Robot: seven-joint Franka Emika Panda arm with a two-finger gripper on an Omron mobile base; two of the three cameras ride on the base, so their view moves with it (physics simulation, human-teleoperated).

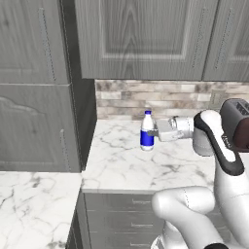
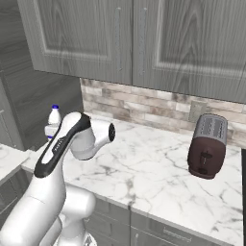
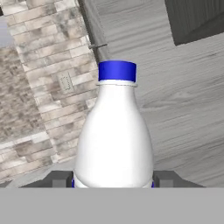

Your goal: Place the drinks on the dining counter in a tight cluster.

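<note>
The small water bottle (image 1: 147, 130) with a white body, blue cap and blue label is upright on the marble worktop (image 1: 146, 165) near the brick backsplash. My gripper (image 1: 150, 132) reaches it from the right, level with the label, and is shut on it. In the hand view the water bottle (image 3: 114, 135) is close up, with one dark fingertip (image 3: 59, 178) against each side and the gripper (image 3: 112, 179) around its lower body. In the right base view the bottle (image 2: 54, 116) peeks out behind my arm. A marble slab (image 1: 34, 204) at lower left looks like the dining counter's end.
A dark maroon toaster (image 2: 207, 146) stands on the worktop to the right, near the backsplash. Grey wall cabinets (image 1: 146, 39) hang above, and a tall grey cabinet (image 1: 34, 97) closes the worktop's left end. Grey drawers (image 1: 116, 219) run below the worktop edge.
</note>
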